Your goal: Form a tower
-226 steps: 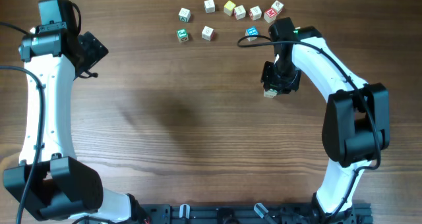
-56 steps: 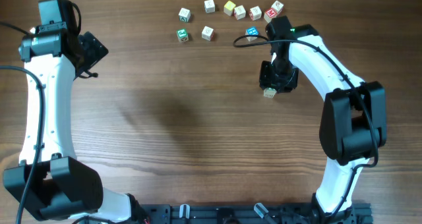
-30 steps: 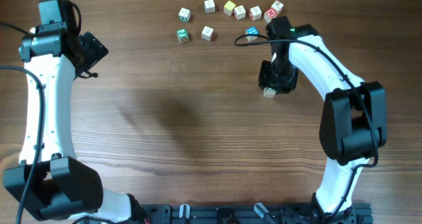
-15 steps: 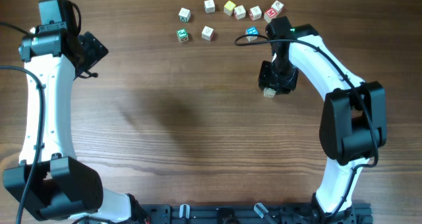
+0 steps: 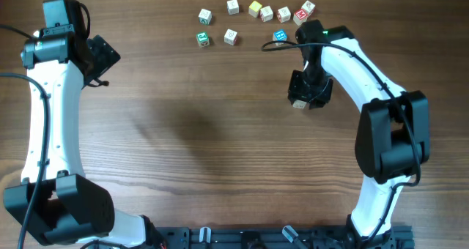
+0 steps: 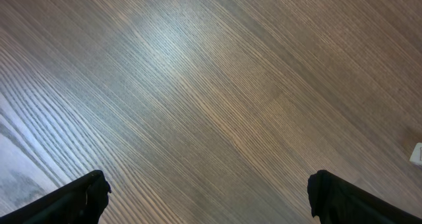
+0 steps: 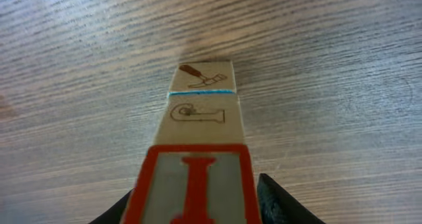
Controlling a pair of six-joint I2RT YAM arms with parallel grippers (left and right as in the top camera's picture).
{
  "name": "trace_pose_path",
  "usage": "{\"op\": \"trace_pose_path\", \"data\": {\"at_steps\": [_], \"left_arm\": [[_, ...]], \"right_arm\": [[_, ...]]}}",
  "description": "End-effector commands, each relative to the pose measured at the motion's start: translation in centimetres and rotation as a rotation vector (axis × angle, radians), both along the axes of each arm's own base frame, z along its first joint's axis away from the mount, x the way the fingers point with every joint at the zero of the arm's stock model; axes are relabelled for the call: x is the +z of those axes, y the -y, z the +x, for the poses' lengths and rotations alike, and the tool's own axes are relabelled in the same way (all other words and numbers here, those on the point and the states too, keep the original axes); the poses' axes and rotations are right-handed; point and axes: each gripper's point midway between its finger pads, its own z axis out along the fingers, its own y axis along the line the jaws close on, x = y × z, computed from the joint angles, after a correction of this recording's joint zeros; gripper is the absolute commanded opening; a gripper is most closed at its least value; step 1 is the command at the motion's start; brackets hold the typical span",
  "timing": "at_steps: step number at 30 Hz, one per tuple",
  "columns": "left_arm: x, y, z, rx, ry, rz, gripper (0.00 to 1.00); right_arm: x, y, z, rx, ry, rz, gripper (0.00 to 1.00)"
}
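The tower (image 7: 200, 109) is a short stack of pale wooden cubes standing on the table. Its top cube (image 7: 194, 184) shows a red "I" face, and the cubes below carry a hammer drawing and another small drawing. My right gripper (image 7: 196, 201) straddles the top cube with a dark finger close against each side. From overhead, the right gripper (image 5: 308, 88) covers most of the tower (image 5: 299, 103). My left gripper (image 5: 102, 55) rests at the far left with its fingers (image 6: 86, 196) wide apart over bare wood, nothing between them.
Several loose letter cubes lie in a rough arc at the back of the table, from a white one (image 5: 204, 16) to a red one (image 5: 307, 9), with a blue one (image 5: 279, 36) just behind the right arm.
The right gripper has shifted very slightly over the tower. The left arm has not moved.
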Motion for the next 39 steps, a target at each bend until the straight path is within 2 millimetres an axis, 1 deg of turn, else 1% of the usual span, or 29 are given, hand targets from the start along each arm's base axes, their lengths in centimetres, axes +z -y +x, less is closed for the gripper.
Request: {"op": "trace_pose_path", "data": {"at_steps": [1, 5, 8, 9, 10, 12, 13, 16, 17, 18, 19, 22, 23, 26, 28, 29, 30, 31, 32, 34, 37, 38, 39], "left_arm": [[-0.5, -0.1, -0.1, 0.018, -0.009, -0.01, 1.0], [-0.5, -0.1, -0.1, 0.018, -0.009, -0.01, 1.0], [-0.5, -0.1, -0.1, 0.018, -0.009, -0.01, 1.0], [-0.5, -0.1, -0.1, 0.018, -0.009, -0.01, 1.0], [-0.5, -0.1, -0.1, 0.018, -0.009, -0.01, 1.0], [-0.5, -0.1, -0.1, 0.018, -0.009, -0.01, 1.0], [-0.5, -0.1, -0.1, 0.018, -0.009, -0.01, 1.0], [-0.5, -0.1, -0.1, 0.018, -0.009, -0.01, 1.0], [-0.5, -0.1, -0.1, 0.018, -0.009, -0.01, 1.0], [-0.5, -0.1, -0.1, 0.018, -0.009, -0.01, 1.0], [-0.5, -0.1, -0.1, 0.018, -0.009, -0.01, 1.0], [-0.5, -0.1, -0.1, 0.018, -0.009, -0.01, 1.0], [-0.5, -0.1, -0.1, 0.018, -0.009, -0.01, 1.0], [-0.5, -0.1, -0.1, 0.018, -0.009, -0.01, 1.0], [-0.5, -0.1, -0.1, 0.018, -0.009, -0.01, 1.0], [-0.5, -0.1, -0.1, 0.018, -0.009, -0.01, 1.0], [-0.5, -0.1, -0.1, 0.018, -0.009, -0.01, 1.0], [-0.5, -0.1, -0.1, 0.018, -0.009, -0.01, 1.0], [-0.5, -0.1, -0.1, 0.018, -0.009, -0.01, 1.0], [-0.5, -0.1, -0.1, 0.018, -0.009, -0.01, 1.0], [-0.5, -0.1, -0.1, 0.018, -0.009, -0.01, 1.0], [-0.5, -0.1, -0.1, 0.018, -0.009, -0.01, 1.0], [-0.5, -0.1, -0.1, 0.018, -0.009, -0.01, 1.0]], "right_arm": [[0.7, -0.9, 0.4, 0.016, 0.009, 0.019, 0.47], [2.5, -2.2, 0.1, 0.07, 0.061, 0.014, 0.48], [4.5, -2.4, -1.4, 0.116, 0.077, -0.039, 0.49], [5.4, -2.3, -2.0, 0.128, 0.082, -0.058, 0.49], [6.5, -1.9, -2.5, 0.122, 0.1, -0.09, 0.51], [8.4, -1.0, -2.3, 0.097, 0.168, -0.14, 0.55], [8.8, -0.8, -2.2, 0.09, 0.183, -0.141, 0.56], [9.0, -0.9, -2.1, 0.089, 0.191, -0.136, 0.55], [9.0, -1.0, -1.9, 0.099, 0.199, -0.129, 0.57], [9.0, -1.1, -1.9, 0.1, 0.199, -0.121, 0.72], [9.0, -1.3, -1.9, 0.112, 0.198, -0.115, 0.74], [9.0, -1.1, -2.3, 0.125, 0.182, -0.12, 0.73], [9.0, -1.0, -2.5, 0.124, 0.176, -0.121, 0.7], [9.1, -1.4, -4.1, 0.117, 0.108, -0.074, 0.5], [9.3, -1.4, -4.0, 0.116, 0.118, -0.073, 0.33], [9.4, -1.5, -3.9, 0.113, 0.124, -0.067, 0.22], [9.4, -1.4, -4.2, 0.097, 0.113, -0.073, 0.07], [9.4, -1.1, -4.5, 0.074, 0.097, -0.086, 0.04], [9.4, -0.7, -4.8, 0.048, 0.084, -0.102, 0.04], [9.5, 1.0, -5.3, -0.027, 0.061, -0.169, 0.04], [9.5, 3.5, -4.4, -0.093, 0.069, -0.201, 0.04], [9.5, 4.7, -3.8, -0.117, 0.087, -0.215, 0.04], [9.3, 5.6, -3.2, -0.104, 0.099, -0.213, 0.04]]}}
